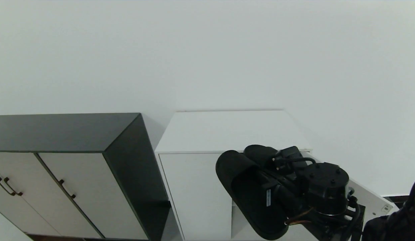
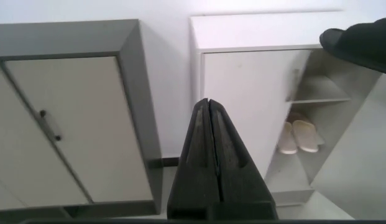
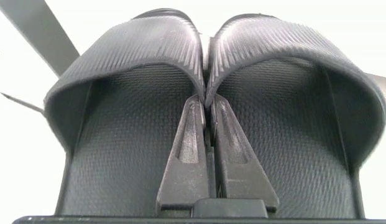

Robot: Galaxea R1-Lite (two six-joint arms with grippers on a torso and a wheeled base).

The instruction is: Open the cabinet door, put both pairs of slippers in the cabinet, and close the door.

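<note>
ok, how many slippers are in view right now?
4. Two black slippers, pinched together in the right gripper, held up before the white cabinet. Two pale slippers side by side low inside that cabinet's open half. Others could be hidden behind its closed door.

The black slippers (image 3: 133,65) are seen to be made of a matt, rubbery foam; the straps are finely ribbed and the footbeds are covered with a small pebbled grain. The right claw (image 3: 206,104) is formed of smooth black plastic with a dull sheen, and the left claw (image 2: 208,107) of a faintly grained black plastic. The white cabinet (image 1: 227,130) is finished in smooth matt board. The dark cabinet (image 1: 60,132) is clad in matt charcoal board and fitted with slim, dark, metal-looking handles (image 1: 67,189). The pale slippers (image 2: 298,135) look smooth and matt.
</note>
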